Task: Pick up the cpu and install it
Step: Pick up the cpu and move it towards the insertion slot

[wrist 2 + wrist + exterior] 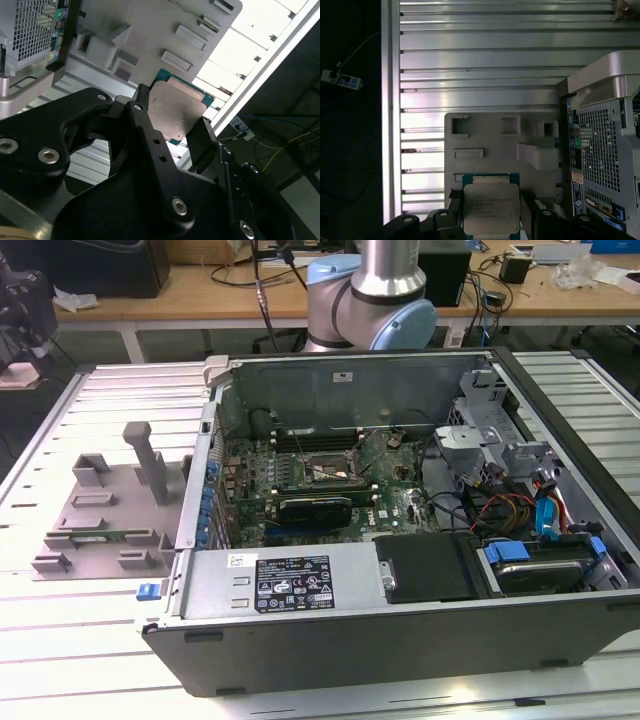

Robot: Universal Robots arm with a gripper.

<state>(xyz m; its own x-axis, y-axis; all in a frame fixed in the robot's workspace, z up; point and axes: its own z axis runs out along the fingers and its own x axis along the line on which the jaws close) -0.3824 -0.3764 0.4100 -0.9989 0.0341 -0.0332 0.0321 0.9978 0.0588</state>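
cpu (491, 209) sat between the fingers (145, 125) of the gripper (172, 120), silver lid facing both wrist cameras, green board edge showing around it. Gripper was clamped on it: black fingers pressed two opposite edges of the chip, one each side.

The grey tray (490, 135) lay directly beneath the gripper. Chip was lifted well above the tray.

Writing:
- Lid carried a few faint printed lines in the first wrist view, too small to make out.
- Small tan sticker (577, 177) on the rear panel of the computer case (600, 145), also not legible.
- Exterior view showed a black-and-white label (293, 583) on the power supply, with a small white sticker (240, 561) beside it.

Surroundings:
- Tray's raised blocks (537, 155) stood well below the fingers, on the case side.
- Case's perforated rear panel with coloured ports sat just beside the gripper.
- Tray and case both rested on the slatted metal table (480, 65).
- Past the table edge, well away from the gripper, a power strip (340, 79) lay on the dark floor.

Exterior view:
- Case lay open with the arm (370, 285) behind it.
- Square socket frame (320, 468) on the motherboard, black graphics card (315, 508) just beside it.
- Red and yellow cables (500, 508) were bunched near the drive bay.
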